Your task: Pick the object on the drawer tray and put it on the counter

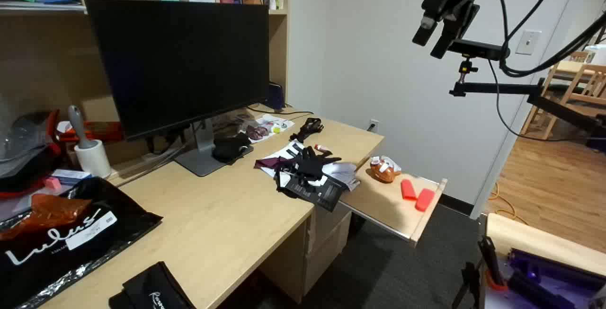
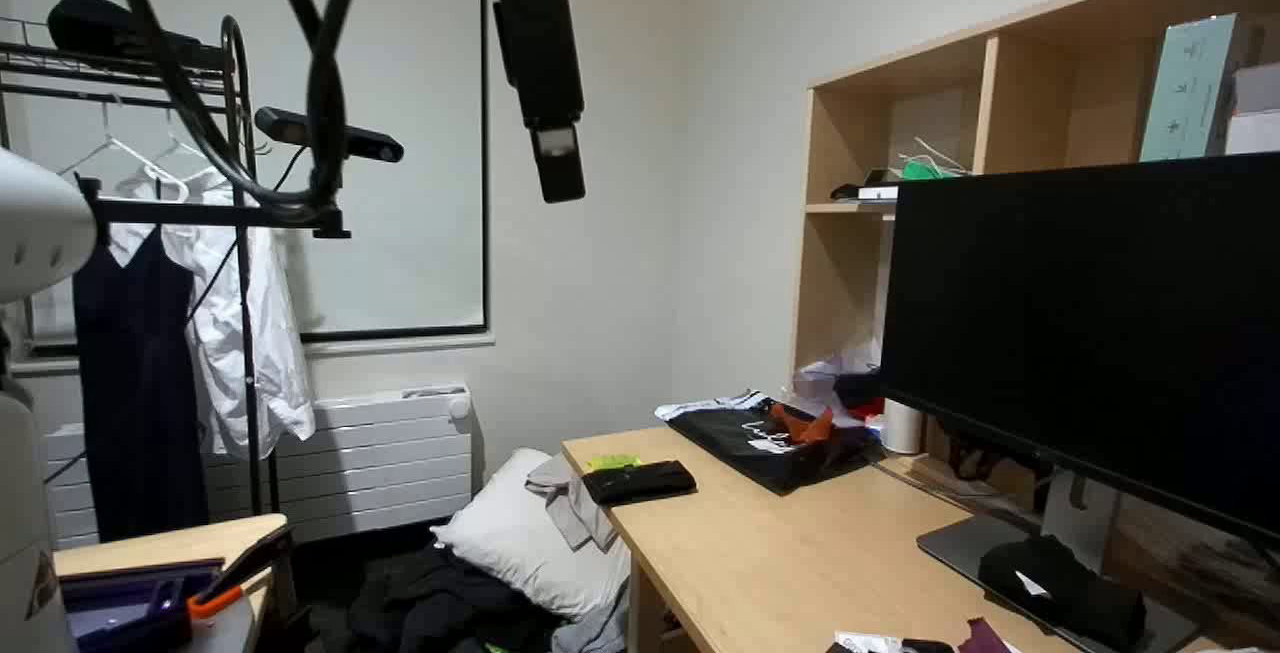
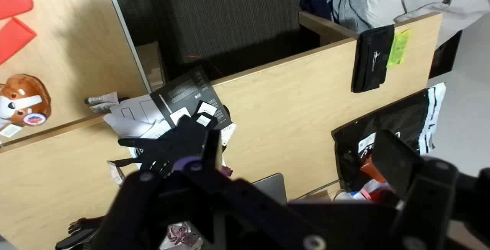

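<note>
On the tray (image 3: 86, 47), at nine o'clock in the wrist view, the toy (image 3: 26, 100) looks soft, light; the hand (image 1: 430, 46), spread and empty, should pinch its middle

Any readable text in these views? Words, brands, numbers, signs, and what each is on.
"Lulus": on the black plastic bag, in an exterior view.
Too small or blurred to read:
small print and white label on that bag;
script on the black pouch;
print on the black card;
round tag on the plush toy;
markings on the teal box.
No number legible.
</note>
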Tool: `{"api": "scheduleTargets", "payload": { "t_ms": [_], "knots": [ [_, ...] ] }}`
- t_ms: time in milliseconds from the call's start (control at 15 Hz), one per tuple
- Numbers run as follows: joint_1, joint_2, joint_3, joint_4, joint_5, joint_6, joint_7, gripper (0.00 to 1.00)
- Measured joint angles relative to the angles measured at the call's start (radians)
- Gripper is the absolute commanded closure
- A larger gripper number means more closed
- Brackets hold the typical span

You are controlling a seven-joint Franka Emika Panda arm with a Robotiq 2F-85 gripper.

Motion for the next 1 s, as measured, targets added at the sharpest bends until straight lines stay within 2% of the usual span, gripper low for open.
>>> {"api": "scheduleTargets", "payload": {
  "t_ms": [533, 733, 1000],
  "knots": [
    [-0.002, 0.046, 0.024, 0.001, 0.010, 0.020, 0.015, 0.00],
    [0.008, 0.131, 0.051, 0.008, 0.023, 0.097, 0.051, 0.00],
    [0.013, 0.318, 0.106, 0.053, 0.024, 0.213, 0.136, 0.00]
  ]
}}
